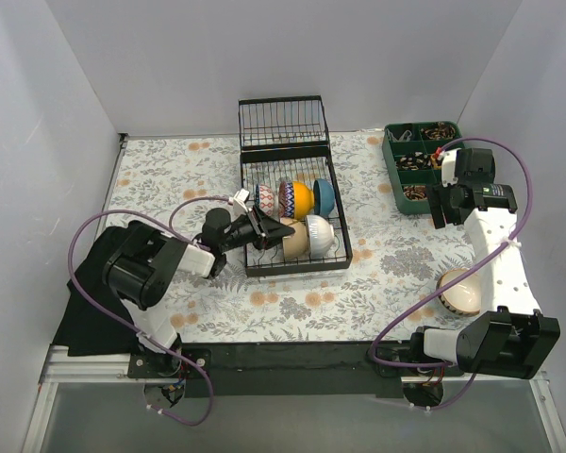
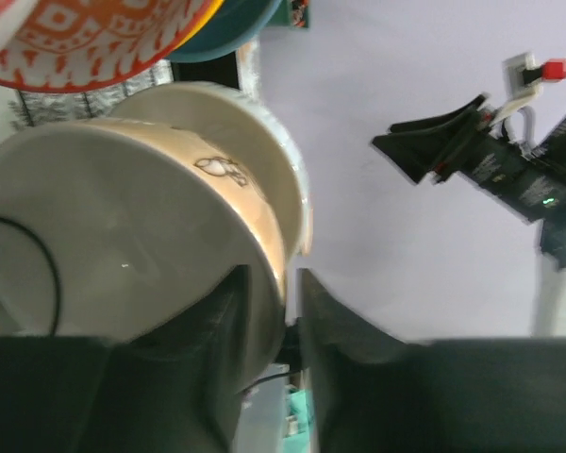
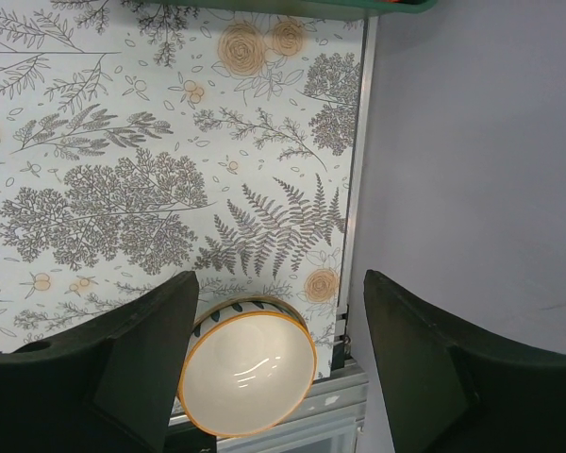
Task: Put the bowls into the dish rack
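The black wire dish rack (image 1: 249, 247) stands mid-table. Its back row holds red-patterned (image 1: 267, 198), yellow-orange (image 1: 303, 199) and blue (image 1: 324, 195) bowls on edge. The front row holds a cream bowl (image 1: 295, 240) and a white bowl (image 1: 321, 234). My left gripper (image 1: 269, 229) is opening around the cream bowl's rim (image 2: 141, 217) inside the rack; the white bowl (image 2: 288, 160) leans behind it. My right gripper (image 1: 443, 212) is open and empty, high over the right side. An orange-rimmed bowl (image 3: 250, 377) lies on the table below it, also in the top view (image 1: 460, 291).
A green compartment tray (image 1: 420, 160) with small items sits at the back right. The rack's hinged grid section (image 1: 283, 125) stands at the back. The orange-rimmed bowl lies close to the table's right edge (image 3: 354, 208) and near rail.
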`<state>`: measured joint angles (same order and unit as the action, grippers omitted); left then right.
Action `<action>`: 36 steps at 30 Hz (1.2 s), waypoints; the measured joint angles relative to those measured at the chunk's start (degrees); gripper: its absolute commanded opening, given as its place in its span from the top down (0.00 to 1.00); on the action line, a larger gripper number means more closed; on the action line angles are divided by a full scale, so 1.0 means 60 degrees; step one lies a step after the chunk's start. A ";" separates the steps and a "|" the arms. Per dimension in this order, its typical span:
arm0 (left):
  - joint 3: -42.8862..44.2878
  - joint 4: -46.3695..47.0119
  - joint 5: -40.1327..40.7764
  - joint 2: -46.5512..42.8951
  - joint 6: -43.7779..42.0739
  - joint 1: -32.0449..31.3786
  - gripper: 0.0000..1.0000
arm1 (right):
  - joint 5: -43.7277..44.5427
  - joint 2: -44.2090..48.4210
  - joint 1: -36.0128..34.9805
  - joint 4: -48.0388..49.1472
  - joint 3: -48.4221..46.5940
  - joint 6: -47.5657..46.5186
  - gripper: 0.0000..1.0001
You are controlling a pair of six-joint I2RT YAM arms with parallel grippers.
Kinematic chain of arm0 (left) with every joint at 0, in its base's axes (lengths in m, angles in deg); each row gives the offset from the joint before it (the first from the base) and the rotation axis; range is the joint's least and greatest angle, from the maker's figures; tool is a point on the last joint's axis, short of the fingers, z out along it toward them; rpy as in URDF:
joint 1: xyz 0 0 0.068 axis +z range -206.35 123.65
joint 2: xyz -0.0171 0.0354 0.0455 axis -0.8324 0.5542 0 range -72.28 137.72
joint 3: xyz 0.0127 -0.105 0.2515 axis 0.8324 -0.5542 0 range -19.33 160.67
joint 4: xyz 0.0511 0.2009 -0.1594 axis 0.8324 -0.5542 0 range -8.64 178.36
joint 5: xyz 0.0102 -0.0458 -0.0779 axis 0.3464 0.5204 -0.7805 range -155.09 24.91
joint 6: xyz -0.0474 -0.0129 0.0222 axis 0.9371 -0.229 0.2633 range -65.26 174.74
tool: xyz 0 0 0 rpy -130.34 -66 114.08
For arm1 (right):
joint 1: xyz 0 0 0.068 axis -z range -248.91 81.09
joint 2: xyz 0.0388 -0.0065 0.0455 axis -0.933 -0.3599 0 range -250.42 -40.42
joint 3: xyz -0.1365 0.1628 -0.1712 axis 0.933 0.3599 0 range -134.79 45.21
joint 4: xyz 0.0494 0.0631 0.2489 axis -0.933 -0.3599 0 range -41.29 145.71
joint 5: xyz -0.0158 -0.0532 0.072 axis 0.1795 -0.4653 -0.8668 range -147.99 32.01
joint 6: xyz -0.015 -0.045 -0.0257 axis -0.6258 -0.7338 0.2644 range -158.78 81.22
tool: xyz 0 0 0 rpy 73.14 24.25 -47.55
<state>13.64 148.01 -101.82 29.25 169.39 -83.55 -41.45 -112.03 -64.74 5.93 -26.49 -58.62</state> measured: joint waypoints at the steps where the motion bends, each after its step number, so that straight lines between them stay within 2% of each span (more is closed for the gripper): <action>1: 0.0000 -0.0237 0.0004 -0.0073 -0.0138 0.0000 0.48 | -0.0029 -0.0015 0.0000 0.0011 0.0000 0.0007 0.21; 5: 0.0186 -0.2095 0.0102 -0.0874 -0.0933 0.0000 0.34 | -0.0069 -0.0022 0.0000 0.0036 0.0000 0.0011 0.21; 11: 0.0838 -0.4754 0.0277 -0.2452 -0.2677 0.0117 0.28 | -0.0025 -0.0015 0.0000 -0.0149 -0.0018 -0.0350 0.21; 17: 0.2182 -0.8510 0.0947 -0.3362 -0.5060 0.0510 0.27 | -0.0652 -0.0018 0.0000 -0.2022 -0.0113 -0.1617 0.21; 21: 0.2758 -1.0735 0.1978 -0.3952 -0.6696 0.0772 0.26 | -0.0860 0.0109 0.0000 -0.3064 0.1056 -0.2594 0.20; 28: 0.2896 -1.2280 0.3177 -0.4852 -0.8109 0.1144 0.26 | -0.1031 0.0353 0.0000 -0.3657 0.2845 -0.3024 0.21; 36: 0.3719 -1.2772 0.3836 -0.4747 -0.9071 0.1497 0.26 | -0.1038 0.0415 0.0000 -0.2860 0.3705 -0.3034 0.21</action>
<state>35.96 71.38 -78.81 0.77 114.97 -74.56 -47.68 -109.54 -64.74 -11.23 -4.27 -76.82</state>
